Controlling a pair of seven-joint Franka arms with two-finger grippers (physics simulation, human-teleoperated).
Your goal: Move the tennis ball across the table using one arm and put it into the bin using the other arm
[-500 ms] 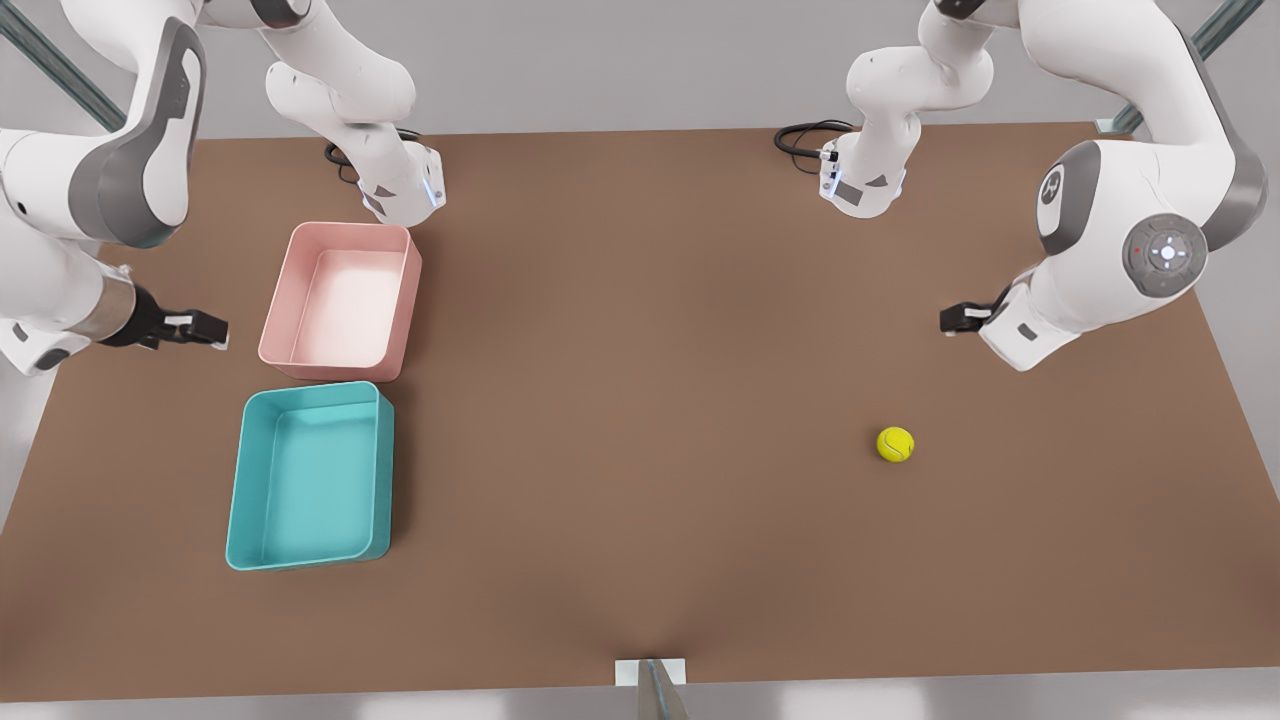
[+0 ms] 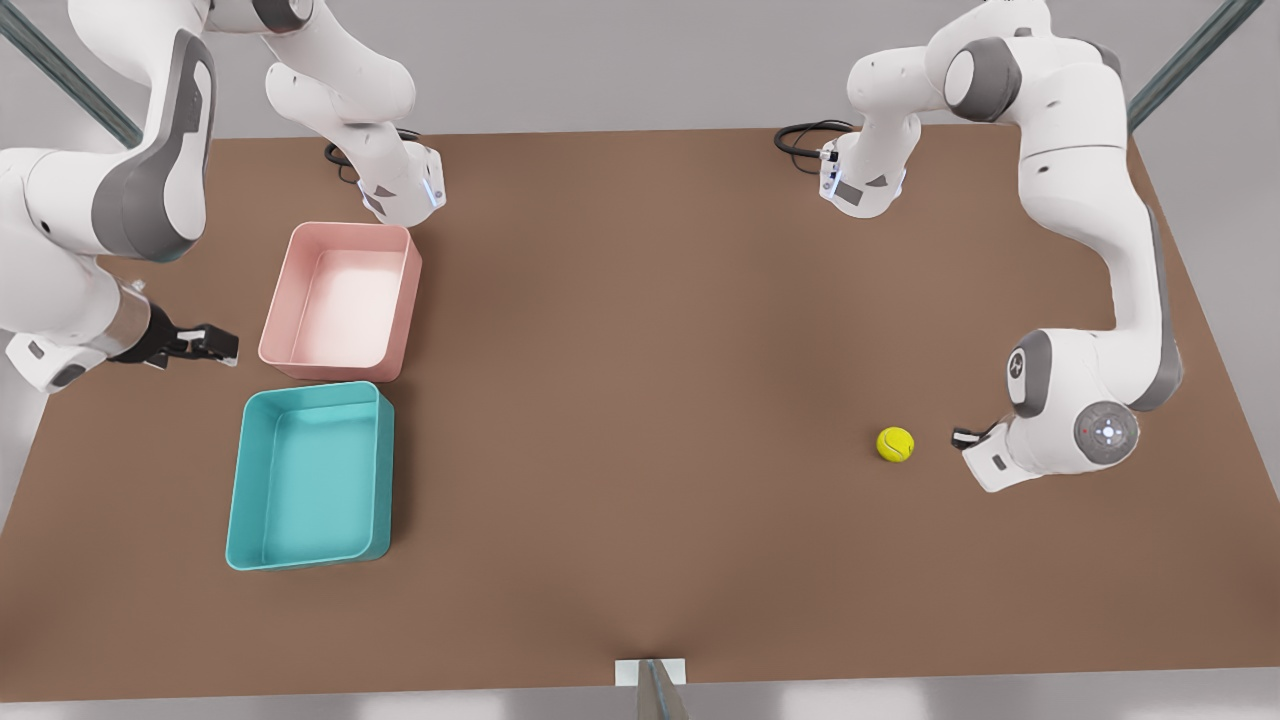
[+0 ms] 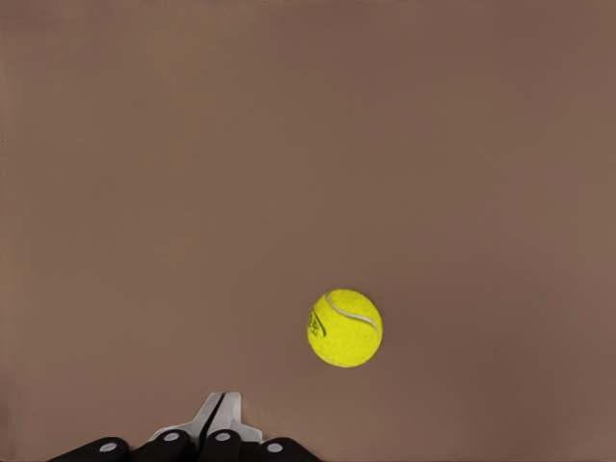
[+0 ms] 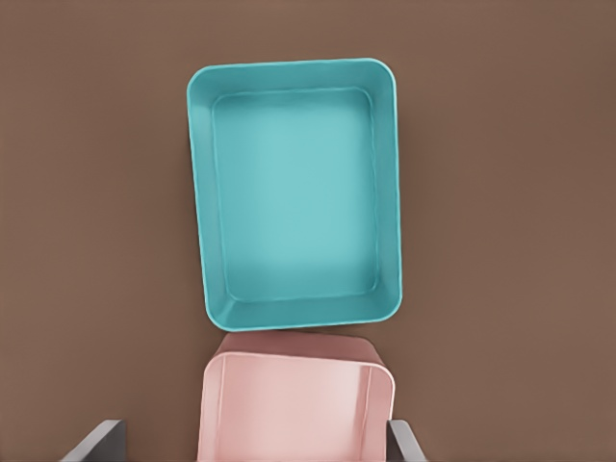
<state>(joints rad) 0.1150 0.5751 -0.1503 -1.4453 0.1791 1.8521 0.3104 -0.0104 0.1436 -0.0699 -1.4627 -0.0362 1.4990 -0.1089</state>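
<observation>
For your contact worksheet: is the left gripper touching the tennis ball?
Apart. In the front view, bare table separates the left gripper from the tennis ball.

Pale pink tub point(image 2: 340, 300) on brown surface, black cables point(image 2: 800, 135) at far edge

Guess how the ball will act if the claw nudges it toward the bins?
The ball is round and sits free on the flat table, so it will likely roll on past the push. Its fuzzy felt may slow it somewhat. The left claw looks shut beside it, so an off-centre nudge could send it sideways, away from the teal bin.
</observation>
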